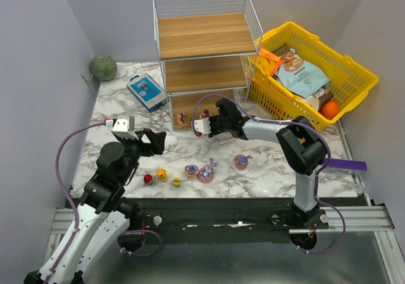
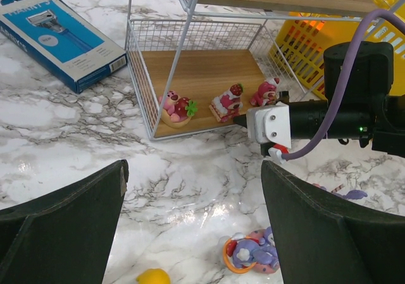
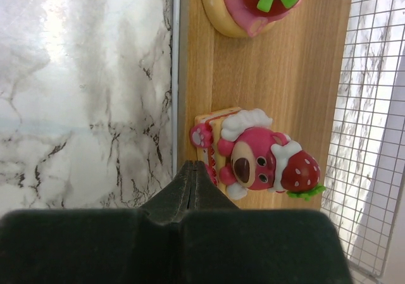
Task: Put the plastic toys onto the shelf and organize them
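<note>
Plastic toys [image 1: 207, 172], glossy moulded figurines: three on the bottom wooden board of the shelf [image 1: 205, 36], six scattered on the marble-patterned table [image 1: 266, 176] in front of it. On the board, from the left wrist: a pink tart [image 2: 176, 109] with a green bow, a cake slice [image 2: 226, 102] with a pink bear with a strawberry on its head, a capped pink figure [image 2: 266, 92]. On the table: a red piece [image 1: 147, 179], two yellow ones [image 1: 162, 174], three pink-and-purple ones [image 1: 242, 162]. Shelf of white wire mesh, three light wood tiers. Readable on the blue-white box [image 2: 60, 40]: "HARRY'S"; print on the packets in the yellow basket [image 1: 285, 107] too small. Left gripper [image 2: 194, 165] spread wide, empty, above the table. Right gripper [image 3: 192, 176] pressed together, empty, tip at the board's front edge just beside the cake slice.
</note>
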### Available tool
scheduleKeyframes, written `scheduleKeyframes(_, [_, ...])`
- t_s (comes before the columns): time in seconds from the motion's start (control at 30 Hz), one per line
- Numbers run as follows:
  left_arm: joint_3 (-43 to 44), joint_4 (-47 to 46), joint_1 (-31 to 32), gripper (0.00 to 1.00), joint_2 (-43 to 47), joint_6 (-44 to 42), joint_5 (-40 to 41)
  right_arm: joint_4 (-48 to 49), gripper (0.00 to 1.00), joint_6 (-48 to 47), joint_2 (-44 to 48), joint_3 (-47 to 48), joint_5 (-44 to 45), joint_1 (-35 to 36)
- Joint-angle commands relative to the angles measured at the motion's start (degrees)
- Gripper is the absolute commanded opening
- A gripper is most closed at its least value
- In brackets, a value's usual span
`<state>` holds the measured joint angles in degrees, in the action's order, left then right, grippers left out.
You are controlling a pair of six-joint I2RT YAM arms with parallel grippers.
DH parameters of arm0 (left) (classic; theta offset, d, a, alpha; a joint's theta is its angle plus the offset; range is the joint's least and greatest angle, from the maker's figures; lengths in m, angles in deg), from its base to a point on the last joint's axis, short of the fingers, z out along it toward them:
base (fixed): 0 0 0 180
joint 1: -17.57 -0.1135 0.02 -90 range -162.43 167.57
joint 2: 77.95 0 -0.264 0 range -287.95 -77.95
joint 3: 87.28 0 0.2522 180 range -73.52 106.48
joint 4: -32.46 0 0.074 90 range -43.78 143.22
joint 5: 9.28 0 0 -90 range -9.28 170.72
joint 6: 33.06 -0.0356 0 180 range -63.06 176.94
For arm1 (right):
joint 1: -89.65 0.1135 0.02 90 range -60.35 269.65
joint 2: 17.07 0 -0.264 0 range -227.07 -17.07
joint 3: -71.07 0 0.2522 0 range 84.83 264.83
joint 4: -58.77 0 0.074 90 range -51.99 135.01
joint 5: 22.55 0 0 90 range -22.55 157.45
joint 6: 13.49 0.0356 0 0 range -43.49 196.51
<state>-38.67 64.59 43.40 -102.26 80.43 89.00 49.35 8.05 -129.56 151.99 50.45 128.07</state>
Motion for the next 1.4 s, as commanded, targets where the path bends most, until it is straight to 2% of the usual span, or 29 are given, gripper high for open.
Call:
scheduleKeyframes(0.0, [-0.6,-0.2,-0.6,0.94,0.9,0.2,-1.0,-0.6,0.01,-0.7,-1.7,1.8,1.8,0.2])
scheduleKeyframes(0.47, [-0.6,-0.2,-0.7,0.94,0.8,0.2,-1.3,-0.8,0.01,-1.3,-0.3,0.2,-1.1,0.2])
scheduleKeyframes(1.37, [-0.6,-0.3,-1.4,0.94,0.7,0.1,-1.5,-0.8,0.01,0.6,-3.0,4.2,-2.4,1.0])
